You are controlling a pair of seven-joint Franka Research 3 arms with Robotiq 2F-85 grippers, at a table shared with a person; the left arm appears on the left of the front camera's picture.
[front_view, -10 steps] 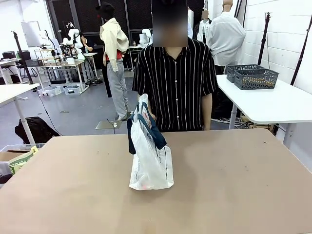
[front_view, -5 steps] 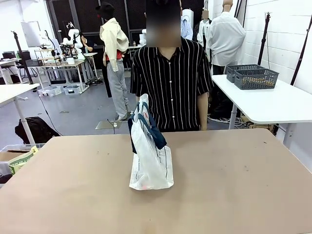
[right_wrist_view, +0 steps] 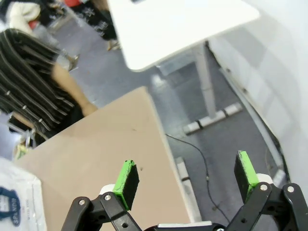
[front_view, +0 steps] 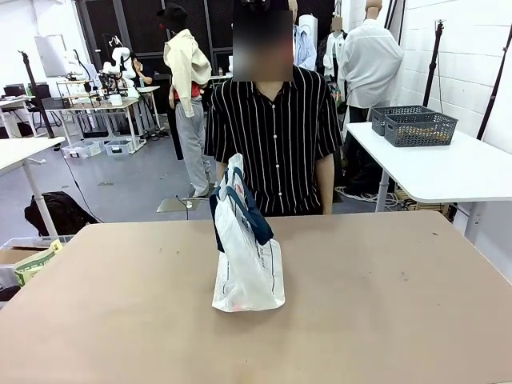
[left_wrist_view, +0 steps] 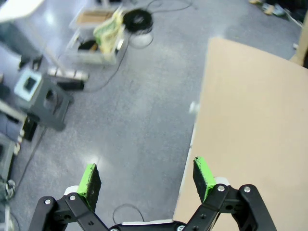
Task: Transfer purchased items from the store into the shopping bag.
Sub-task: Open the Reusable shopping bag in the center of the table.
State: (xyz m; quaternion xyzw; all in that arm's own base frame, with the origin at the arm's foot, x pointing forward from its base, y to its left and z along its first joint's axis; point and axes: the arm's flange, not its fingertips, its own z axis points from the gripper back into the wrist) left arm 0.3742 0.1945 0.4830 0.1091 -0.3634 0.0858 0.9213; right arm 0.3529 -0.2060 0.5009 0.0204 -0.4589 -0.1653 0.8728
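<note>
The shopping bag [front_view: 248,264] stands upright on the tan desk [front_view: 384,304] in your front view, a little left of the middle, with its navy handles [front_view: 244,210] bunched at the top. A faint reddish tint shows through the plastic near its base. A person in a black striped shirt [front_view: 276,144] stands just behind the desk's far edge with 1 arm hanging at the side. The other forearm drops behind the bag's top, and you cannot tell whether it touches. Well off to the right, 2 dark grey lattice baskets [front_view: 416,126] sit on a white side desk [front_view: 448,172]. In your left wrist view, the left gripper [left_wrist_view: 147,176] hangs over the grey floor [left_wrist_view: 125,106] just off the desk's edge, its jaws spread wide and empty. A grey step stool [left_wrist_view: 48,98] and a clear bin [left_wrist_view: 96,38] sit on the floor beyond. In your right wrist view, the right gripper [right_wrist_view: 187,175] hovers past the desk's corner, jaws likewise spread wide and empty. The bag's white, blue-printed corner shows at the lower left, and the striped shirt at the upper left.
</note>
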